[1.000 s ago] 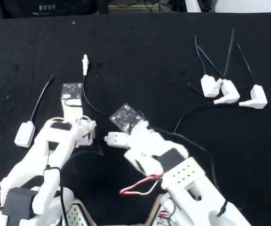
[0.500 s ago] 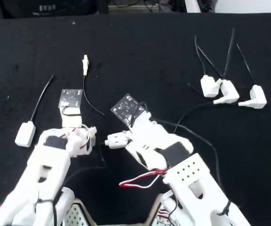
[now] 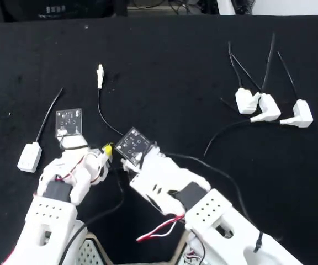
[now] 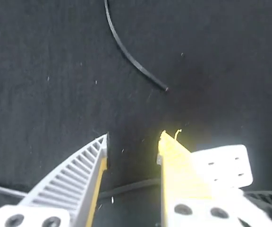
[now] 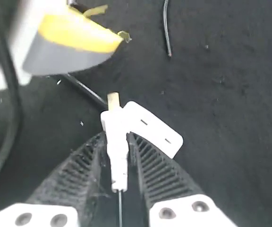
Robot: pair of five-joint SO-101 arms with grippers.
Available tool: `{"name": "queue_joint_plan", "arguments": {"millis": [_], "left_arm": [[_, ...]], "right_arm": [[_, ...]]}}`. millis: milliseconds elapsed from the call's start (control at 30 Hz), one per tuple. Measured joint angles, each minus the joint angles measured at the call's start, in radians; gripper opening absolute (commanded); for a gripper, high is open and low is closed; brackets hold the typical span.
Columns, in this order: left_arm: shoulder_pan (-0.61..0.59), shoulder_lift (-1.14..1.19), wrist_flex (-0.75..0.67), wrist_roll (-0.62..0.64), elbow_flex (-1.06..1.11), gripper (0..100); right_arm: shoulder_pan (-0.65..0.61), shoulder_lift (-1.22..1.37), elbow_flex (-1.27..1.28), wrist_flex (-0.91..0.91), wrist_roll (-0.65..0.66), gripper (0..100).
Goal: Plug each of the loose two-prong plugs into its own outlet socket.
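My right gripper [image 5: 118,142] is shut on a small white two-prong plug [image 5: 114,137], its brass prong pointing away from the wrist. A white outlet socket [image 5: 155,131] with two slots lies right beside the plug; whether they touch is unclear. In the high view the right gripper [image 3: 128,163] sits mid-table, close to my left gripper [image 3: 107,151]. The left gripper [image 4: 132,142] is open over the black mat, with a thin black cable [image 4: 126,187] crossing between its fingers and the slotted white socket [image 4: 223,163] just beside its yellow finger [image 4: 174,165].
Three white plugs [image 3: 266,107] with black leads lie at the far right. A white outlet socket rests at the left, and a small plug [image 3: 99,74] lies farther back. Loose black cables [image 3: 225,130] trail over the mat.
The right gripper has carried its plug leftward, closing on the left gripper. The left arm has swung, with its wrist going left and its fingertips now pointing toward the right gripper.
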Motion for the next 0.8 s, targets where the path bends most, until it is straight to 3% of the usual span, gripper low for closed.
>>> {"name": "queue_joint_plan", "arguments": {"millis": [467, 800], "left_arm": [[0.091, -0.453, 0.069, -0.014, 0.164, 18], [0.091, -0.454, 0.080, -0.025, 0.166, 18]], "right_arm": [[-0.078, 0.000, 0.048, -0.118, -0.037, 1.1], [-0.075, 0.000, 0.052, -0.160, -0.075, 1.1]]}}
